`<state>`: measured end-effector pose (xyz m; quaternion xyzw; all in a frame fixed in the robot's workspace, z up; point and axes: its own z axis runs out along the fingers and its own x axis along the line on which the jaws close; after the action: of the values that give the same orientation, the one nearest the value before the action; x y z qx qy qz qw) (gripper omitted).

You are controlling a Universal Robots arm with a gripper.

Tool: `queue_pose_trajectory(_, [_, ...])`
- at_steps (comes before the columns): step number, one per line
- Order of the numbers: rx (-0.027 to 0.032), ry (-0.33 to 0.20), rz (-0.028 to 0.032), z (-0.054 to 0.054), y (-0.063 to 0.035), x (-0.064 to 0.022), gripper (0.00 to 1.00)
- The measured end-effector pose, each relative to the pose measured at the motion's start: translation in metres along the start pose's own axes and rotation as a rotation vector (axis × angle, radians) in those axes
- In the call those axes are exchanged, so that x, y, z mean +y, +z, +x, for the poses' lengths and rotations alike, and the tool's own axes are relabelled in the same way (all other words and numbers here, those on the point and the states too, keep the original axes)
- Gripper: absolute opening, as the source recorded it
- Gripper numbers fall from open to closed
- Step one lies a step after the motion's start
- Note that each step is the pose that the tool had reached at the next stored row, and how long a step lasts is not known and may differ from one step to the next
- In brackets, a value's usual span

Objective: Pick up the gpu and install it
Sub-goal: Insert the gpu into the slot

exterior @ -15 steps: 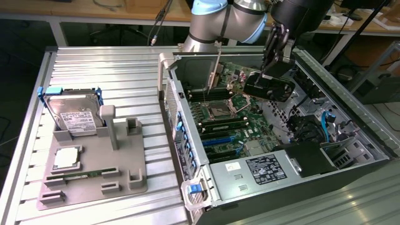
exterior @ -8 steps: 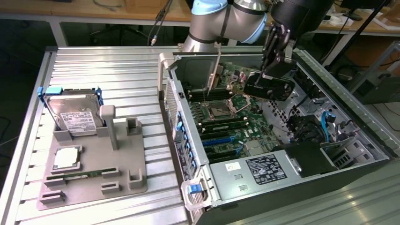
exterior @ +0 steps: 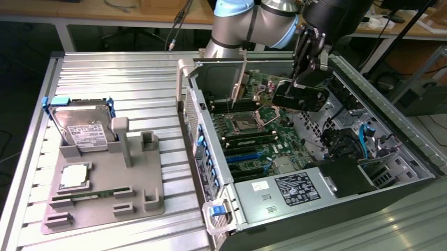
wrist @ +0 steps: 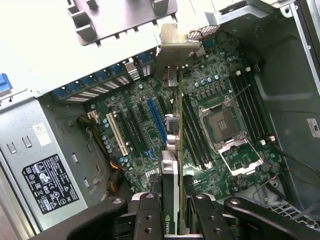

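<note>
In the exterior view I see the black two-fingered gripper (exterior: pixel 311 78) reaching into the open grey metal computer case (exterior: pixel 391 123), with the green and black, metal-bracketed gpu card (exterior: pixel 239 83) upright above the green motherboard (exterior: pixel 244 125). In the wrist view its black fingers (wrist: pixel 149 215) are clamped on the card, which runs edge-on beside the long blue expansion slot (wrist: pixel 156 122). I can't tell whether the card touches the board.

The gpu (wrist: pixel 173 165) shows edge-on in the wrist view, so its faces cannot be seen there. Its near end is hidden between the fingers (wrist: pixel 149 215) and runs out of view. The arm (exterior: pixel 252 21) is cut off at the exterior view's top edge. The print on the power supply label (wrist: pixel 50 182) is too small to read.
</note>
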<state>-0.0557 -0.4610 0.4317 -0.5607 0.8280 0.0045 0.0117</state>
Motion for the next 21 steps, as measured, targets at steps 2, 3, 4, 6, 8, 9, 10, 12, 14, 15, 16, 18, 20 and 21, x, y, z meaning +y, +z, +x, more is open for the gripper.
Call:
queue_pose_trajectory(2, [-0.0003, -0.053, -0.0013, 0.0000, 0.0000, 0.0000, 0.27])
queue_pose_trajectory(3, [-0.0005, -0.079, -0.0019, 0.0000, 0.0000, 0.0000, 0.27])
queue_pose_trajectory(4, [-0.0007, -0.103, -0.0025, 0.0000, 0.0000, 0.0000, 0.27])
queue_pose_trajectory(6, [-0.0010, -0.168, -0.0041, 0.0000, 0.0000, 0.0000, 0.27])
queue_pose_trajectory(8, [-0.0011, -0.188, -0.0046, 0.0000, 0.0000, 0.0000, 0.27])
queue_pose_trajectory(9, [-0.0012, -0.200, -0.0049, 0.0000, 0.0000, 0.0000, 0.27])
queue_pose_trajectory(10, [-0.0013, -0.211, -0.0051, 0.0000, 0.0000, 0.0000, 0.27])
queue_pose_trajectory(12, [-0.0013, -0.226, -0.0055, 0.0000, 0.0000, 0.0000, 0.27])
queue_pose_trajectory(14, [-0.0015, -0.243, -0.0059, 0.0000, 0.0000, 0.0000, 0.27])
queue_pose_trajectory(15, [-0.0015, -0.246, -0.0060, 0.0000, 0.0000, 0.0000, 0.27])
queue_pose_trajectory(16, [-0.0014, -0.246, -0.0060, 0.0000, 0.0000, 0.0000, 0.27])
queue_pose_trajectory(18, [-0.0015, -0.246, -0.0060, 0.0000, 0.0000, 0.0000, 0.27])
queue_pose_trajectory(20, [-0.0015, -0.246, -0.0060, 0.0000, 0.0000, 0.0000, 0.27])
queue_pose_trajectory(21, [-0.0014, -0.246, -0.0060, 0.0000, 0.0000, 0.0000, 0.27])
